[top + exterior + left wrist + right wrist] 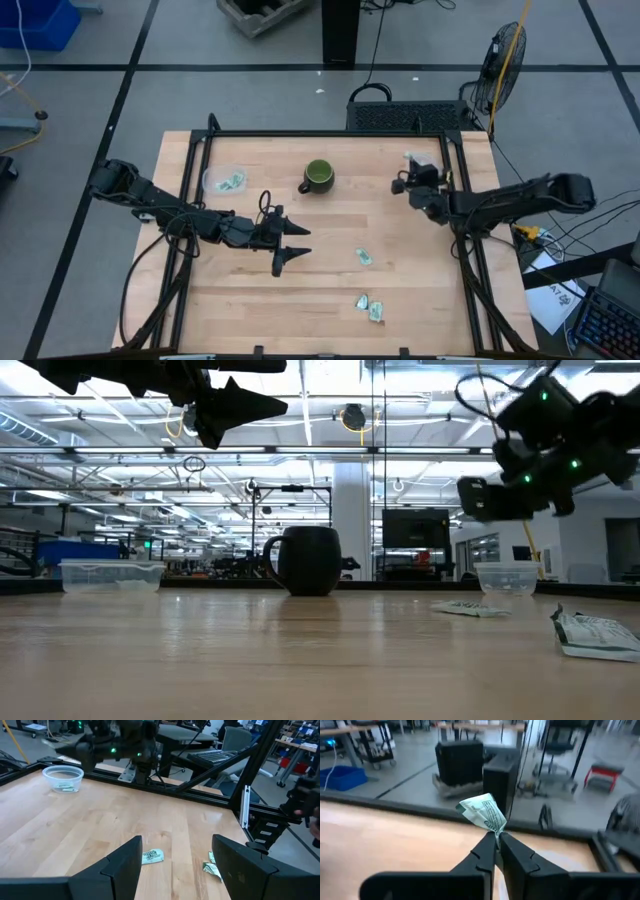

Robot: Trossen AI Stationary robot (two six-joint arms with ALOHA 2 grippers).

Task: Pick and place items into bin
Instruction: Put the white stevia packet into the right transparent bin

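So here we've got the right end effector [497,840] pinched shut on one crinkled green-and-white packet [482,811], which sticks up past the fingertips. From above, that end effector [403,184] hangs near the far right corner of the worktop [300,300], just beside a clear tub [420,160] sitting in that corner. We can see that tub [63,776] has a packet or two in it already.

The left end effector [297,243] is up off the wood around the middle of the worktop, fingers spread wide, nothing in them. Through its own camera we see one loose packet [152,856] lying between the two fingers [125,867] farther off, and another packet [212,865] toward the right edge.

From above, we count loose packets like this: one [363,257] a bit right of the middle, and a pair [369,306] closer to the near edge. A second clear tub [224,180] with packets inside sits near the far left corner, and a green mug [318,176] stands between the two tubs along the far edge.
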